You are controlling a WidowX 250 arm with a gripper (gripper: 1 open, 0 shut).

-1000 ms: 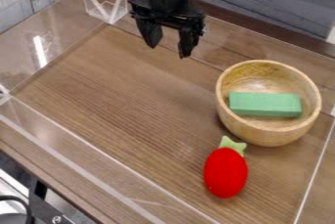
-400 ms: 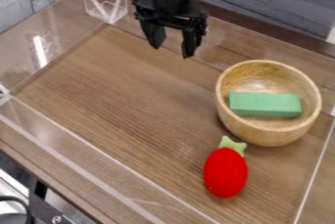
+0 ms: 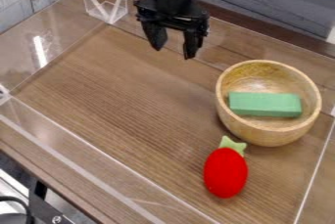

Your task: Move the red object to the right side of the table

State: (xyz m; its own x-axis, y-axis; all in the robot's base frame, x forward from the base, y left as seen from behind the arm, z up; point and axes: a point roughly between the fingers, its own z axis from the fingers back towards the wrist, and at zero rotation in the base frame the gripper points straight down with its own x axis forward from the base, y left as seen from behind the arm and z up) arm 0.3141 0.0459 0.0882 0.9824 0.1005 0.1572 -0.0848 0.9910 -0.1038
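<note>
The red object point(image 3: 225, 170), a small strawberry-shaped toy with a green stem, lies on the table point(image 3: 118, 101) near the front right, just below the wooden bowl. My black gripper point(image 3: 174, 44) hangs open over the far middle of the table, well apart from the toy, with nothing between its fingers.
A round wooden bowl point(image 3: 268, 102) at the right holds a green rectangular block point(image 3: 265, 103). Low clear acrylic walls point(image 3: 53, 32) edge the tabletop. A clear bracket point(image 3: 105, 8) stands at the far left corner.
The gripper has shifted very slightly; the toy, bowl and block have not moved.
</note>
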